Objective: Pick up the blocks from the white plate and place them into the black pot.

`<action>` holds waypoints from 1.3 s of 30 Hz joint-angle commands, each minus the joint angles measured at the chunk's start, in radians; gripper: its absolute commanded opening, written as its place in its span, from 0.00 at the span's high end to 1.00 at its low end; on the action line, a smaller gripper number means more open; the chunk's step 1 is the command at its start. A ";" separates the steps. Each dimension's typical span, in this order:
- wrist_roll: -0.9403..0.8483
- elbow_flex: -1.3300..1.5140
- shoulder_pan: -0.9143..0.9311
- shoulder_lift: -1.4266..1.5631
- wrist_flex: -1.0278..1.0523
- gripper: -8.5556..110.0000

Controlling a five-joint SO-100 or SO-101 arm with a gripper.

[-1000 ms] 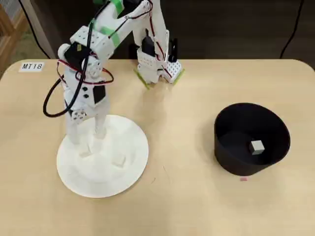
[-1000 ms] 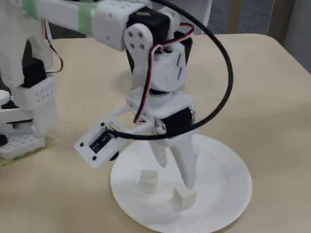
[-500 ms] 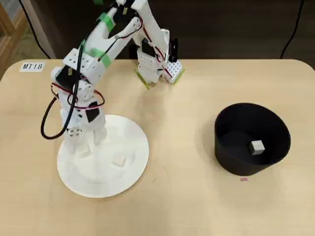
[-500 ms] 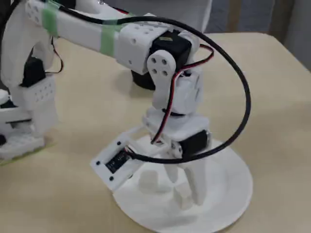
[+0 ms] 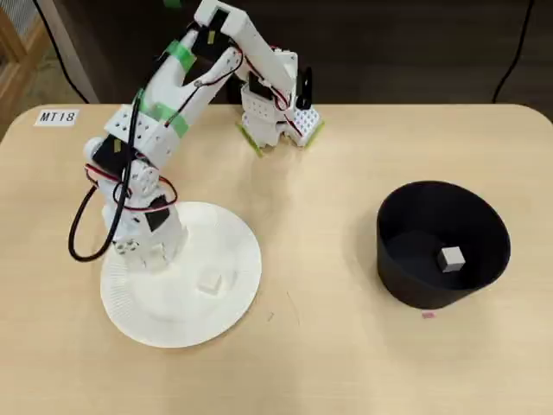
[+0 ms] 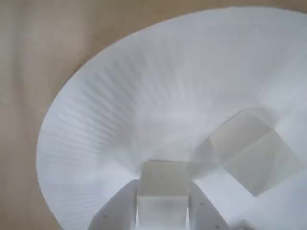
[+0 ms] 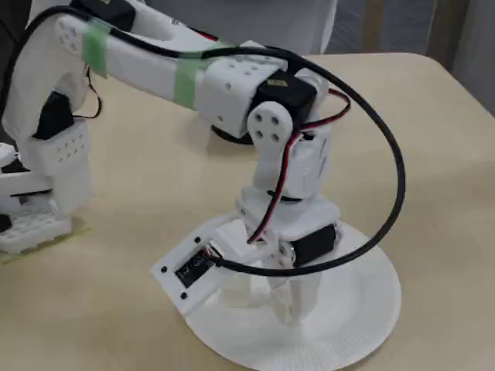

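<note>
The white plate (image 5: 233, 303) lies at the left of the table in the overhead view. My gripper (image 5: 143, 258) is down on its left part. In the wrist view my gripper (image 6: 163, 189) is shut on a white block (image 6: 162, 179), with a finger on each side of it, low over the plate (image 6: 120, 105). A second block (image 6: 254, 151) lies on the plate just to the right; the gripper hides it in the overhead view (image 5: 210, 281). The black pot (image 5: 397, 225) stands at the right with one block (image 5: 450, 258) inside. In the fixed view the gripper (image 7: 292, 308) stands on the plate (image 7: 363, 309).
The arm's base (image 5: 278, 121) stands at the table's back edge. A label reading MT18 (image 5: 57, 116) is stuck at the back left corner. A small pink speck (image 5: 427, 315) lies in front of the pot. Bare tabletop lies between plate and pot.
</note>
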 commanded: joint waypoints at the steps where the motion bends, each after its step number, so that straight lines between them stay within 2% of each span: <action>1: -0.038 -0.060 -0.003 0.054 0.006 0.95; 6: -0.224 -0.086 -0.084 0.219 -0.071 0.95; 11: -0.393 -0.075 -0.267 0.477 -0.089 0.95; 18: -0.518 -0.072 -0.687 0.701 0.058 0.95; 23: -0.577 -0.035 -1.014 0.727 0.038 0.95; 29: -0.577 0.282 -1.218 0.795 -0.238 0.95; 39: -0.569 0.638 -1.253 0.793 -0.583 0.95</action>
